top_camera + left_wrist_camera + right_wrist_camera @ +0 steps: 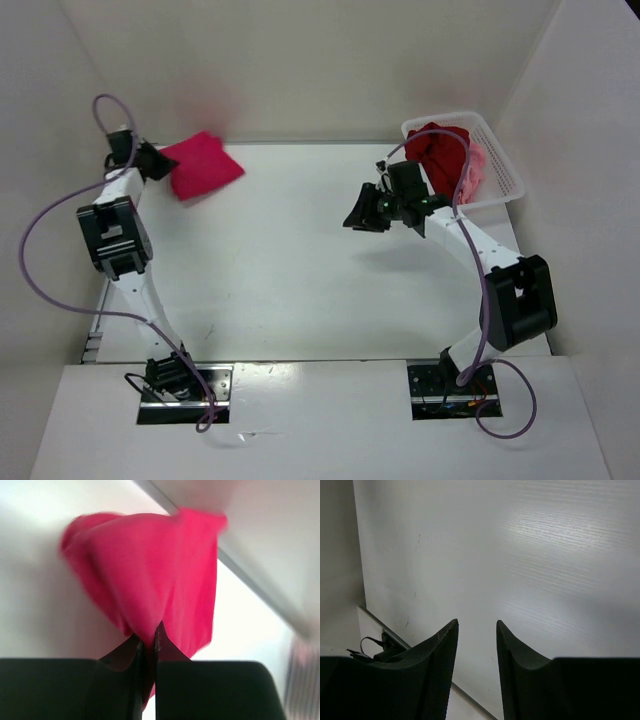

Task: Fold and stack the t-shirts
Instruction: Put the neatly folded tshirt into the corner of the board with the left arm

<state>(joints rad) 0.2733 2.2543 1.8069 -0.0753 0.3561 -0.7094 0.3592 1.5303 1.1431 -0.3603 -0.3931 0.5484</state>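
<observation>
A white tabletop (300, 260) is boxed in by plain white walls (300, 60) at the back and on both sides.

The left fingers (156, 160) sit at the far left corner and are pinched almost together. A fold of the crimson shirt (205, 166) is clamped between their tips. In the left wrist view the cloth bunches at the pinch and fans out beyond the tips. It is loosely folded, and one corner reaches toward the seam where the tabletop meets the wall. From above, the shirt lies just past these fingers, on their right, on the tabletop near the back wall.

The right fingers (360, 215) hang over the middle-right of the tabletop, pointing left. They stand well apart with nothing between them, and the right wrist view shows only bare white surface in the gap.

Behind these fingers, toward the far right corner, is a white mesh basket (506, 190). The dark red shirt (440, 150) is heaped in the side of the basket nearer the fingers. The pink shirt (476, 170) is crumpled beside it on the farther side. Both are well apart from the crimson shirt.
</observation>
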